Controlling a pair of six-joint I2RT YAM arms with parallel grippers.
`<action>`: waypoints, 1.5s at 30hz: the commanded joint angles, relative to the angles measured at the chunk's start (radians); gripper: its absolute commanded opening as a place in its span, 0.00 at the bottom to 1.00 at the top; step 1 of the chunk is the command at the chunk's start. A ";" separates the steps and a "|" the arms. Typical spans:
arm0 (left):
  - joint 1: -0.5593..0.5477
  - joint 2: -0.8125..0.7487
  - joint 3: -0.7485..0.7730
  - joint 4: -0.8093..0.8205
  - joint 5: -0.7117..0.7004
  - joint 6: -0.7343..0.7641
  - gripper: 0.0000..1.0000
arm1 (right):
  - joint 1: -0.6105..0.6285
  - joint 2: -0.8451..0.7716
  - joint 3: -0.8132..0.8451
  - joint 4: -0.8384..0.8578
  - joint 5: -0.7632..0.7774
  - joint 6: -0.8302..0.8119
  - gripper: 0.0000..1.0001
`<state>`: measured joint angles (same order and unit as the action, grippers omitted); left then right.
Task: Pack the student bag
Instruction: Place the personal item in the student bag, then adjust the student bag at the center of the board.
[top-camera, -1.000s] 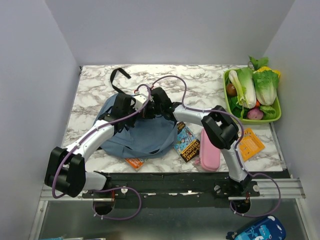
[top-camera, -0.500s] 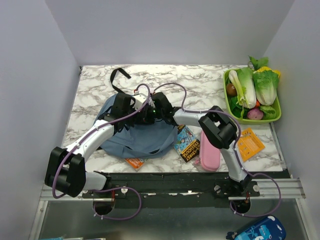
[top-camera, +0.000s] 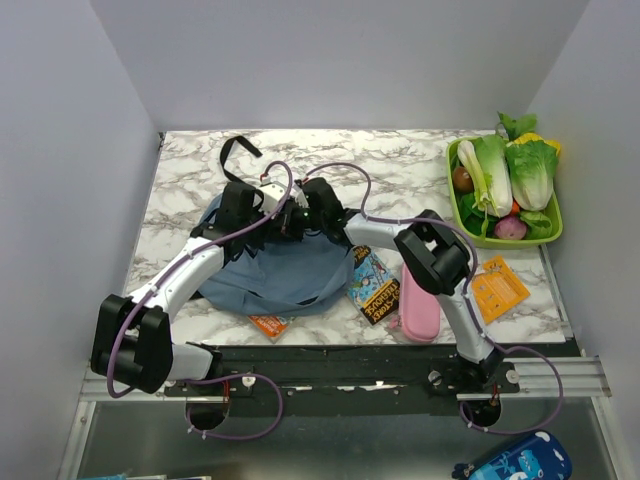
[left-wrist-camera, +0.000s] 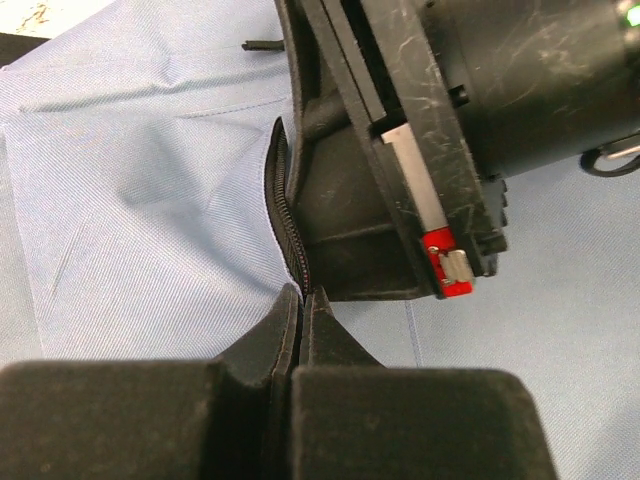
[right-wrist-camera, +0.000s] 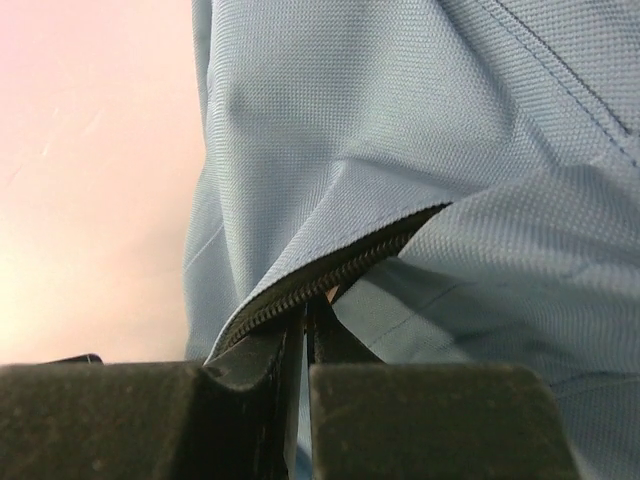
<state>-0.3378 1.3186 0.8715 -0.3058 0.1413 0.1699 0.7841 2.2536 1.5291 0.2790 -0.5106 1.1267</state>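
Lying slumped left-centre on the bench (top-camera: 400, 165), the bag (top-camera: 285, 272) looks soft, light & floppy w/ no stiff edge, so its zip (right-wrist-camera: 330, 270) tape is prob the best hold, where left fingers (left-wrist-camera: 265, 340) & right fingers (right-wrist-camera: 262, 345) are pinched shut.

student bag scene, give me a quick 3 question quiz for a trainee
1. True or false: the left gripper hangs open above the student bag.
2. What does the right gripper pinch? A) a black strap B) the bag's zipper edge C) the pink pencil case
3. Fill in: the green tray at the table's far right corner holds ___.

Key: 1 false, it is shut on the bag's zipper edge; 2 B; 3 vegetables.
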 joint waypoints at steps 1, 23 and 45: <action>-0.006 0.004 0.029 0.007 0.064 -0.023 0.00 | 0.026 0.067 0.101 0.040 -0.043 0.068 0.12; 0.217 0.062 0.362 -0.711 0.465 0.606 0.60 | -0.071 -0.261 -0.289 -0.026 0.083 -0.142 0.66; 0.146 -0.018 0.247 -0.751 0.317 0.990 0.51 | -0.023 -0.315 -0.314 -0.084 0.161 -0.262 0.59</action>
<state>-0.1623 1.3087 1.1530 -1.1347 0.4969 1.1458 0.7509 1.9686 1.2030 0.2180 -0.3820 0.9005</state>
